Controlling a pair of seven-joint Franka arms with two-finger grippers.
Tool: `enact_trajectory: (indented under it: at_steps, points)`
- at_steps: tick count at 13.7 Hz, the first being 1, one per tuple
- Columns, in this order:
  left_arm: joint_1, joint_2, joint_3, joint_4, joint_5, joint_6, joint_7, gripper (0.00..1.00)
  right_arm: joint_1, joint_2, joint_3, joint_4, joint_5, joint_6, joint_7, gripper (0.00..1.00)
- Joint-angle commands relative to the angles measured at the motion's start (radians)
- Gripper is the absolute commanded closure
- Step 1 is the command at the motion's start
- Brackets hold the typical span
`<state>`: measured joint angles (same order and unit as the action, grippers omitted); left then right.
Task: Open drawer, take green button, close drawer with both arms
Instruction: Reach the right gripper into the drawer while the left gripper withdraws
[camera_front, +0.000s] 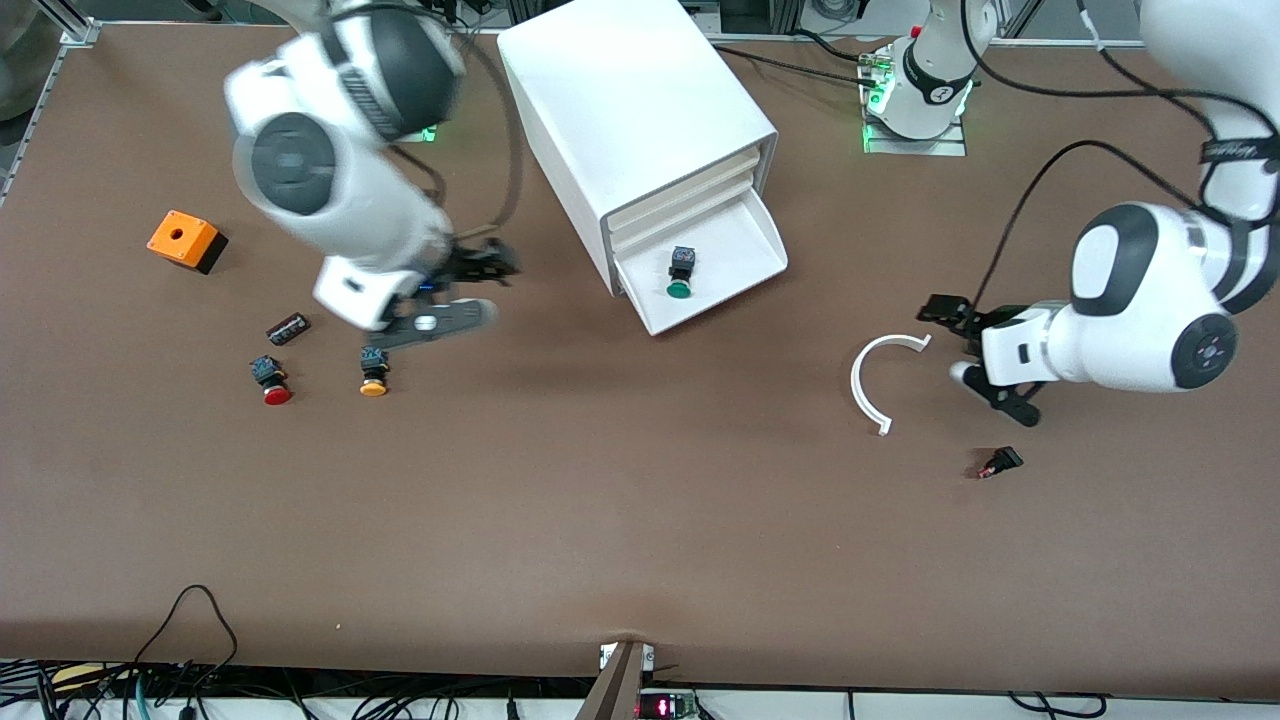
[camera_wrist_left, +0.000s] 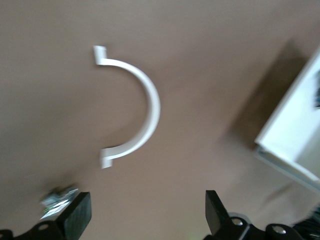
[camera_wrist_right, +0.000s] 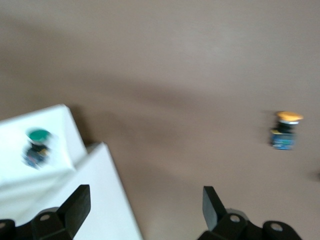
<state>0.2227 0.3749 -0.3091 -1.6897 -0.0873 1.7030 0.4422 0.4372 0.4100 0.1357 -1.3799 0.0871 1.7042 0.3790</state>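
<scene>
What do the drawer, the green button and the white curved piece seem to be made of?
Drawer: probably matte white plastic, thin smooth walls. Button: likely plastic, glossy green cap, black body. Curved piece: probably rigid white plastic, a thin even arc with squared ends.

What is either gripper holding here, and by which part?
Nothing. The left gripper is open over the table near the white arc; the right gripper is open beside the cabinet.

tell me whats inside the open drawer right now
Only the green button lies in the pulled-out bottom drawer, on its side, cap toward the front camera. The drawer's back part, under the cabinet, is hidden. Both pincers are elsewhere, open.
</scene>
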Motion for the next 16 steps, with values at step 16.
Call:
enact_trajectory:
  at_steps: [16]
  points:
    - [0.03,-0.019,0.013,0.139,0.182,-0.033,-0.277,0.0,0.413,0.42,-0.022,0.231,-0.083,0.236,0.647,0.02]
